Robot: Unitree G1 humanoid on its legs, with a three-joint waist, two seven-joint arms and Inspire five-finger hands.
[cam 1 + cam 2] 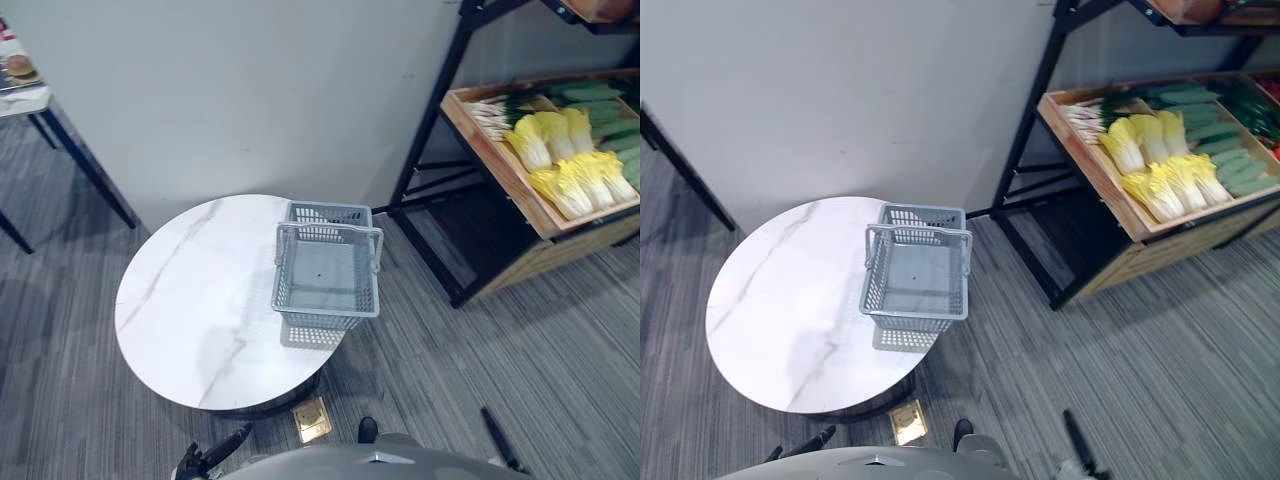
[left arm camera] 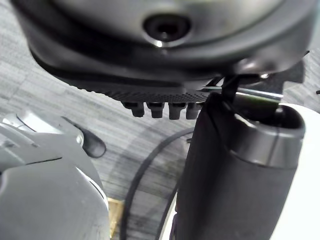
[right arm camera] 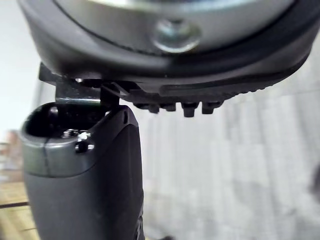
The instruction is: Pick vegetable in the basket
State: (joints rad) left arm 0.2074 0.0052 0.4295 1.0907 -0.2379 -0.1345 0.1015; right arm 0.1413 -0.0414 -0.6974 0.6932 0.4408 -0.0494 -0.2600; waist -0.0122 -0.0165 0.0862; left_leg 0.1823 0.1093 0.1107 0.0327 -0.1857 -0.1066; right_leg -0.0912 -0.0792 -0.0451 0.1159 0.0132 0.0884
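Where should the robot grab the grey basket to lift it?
Probably the handle bar of the grey plastic mesh basket, from above: it spans the open top near the far rim, thin enough for fingers to curl round, while the body looks too wide.

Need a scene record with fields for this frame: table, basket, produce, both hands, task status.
table: round white marble-look table on grey floor
basket: grey plastic mesh basket, upright at the table's right edge, empty
vegetables: yellow-white cabbages and green cucumbers in the wooden crate on the black metal rack, right of the table
left hand: low, near side of the table, open, holds nothing
right hand: low, over the floor, open, holds nothing
task status: no vegetable picked yet
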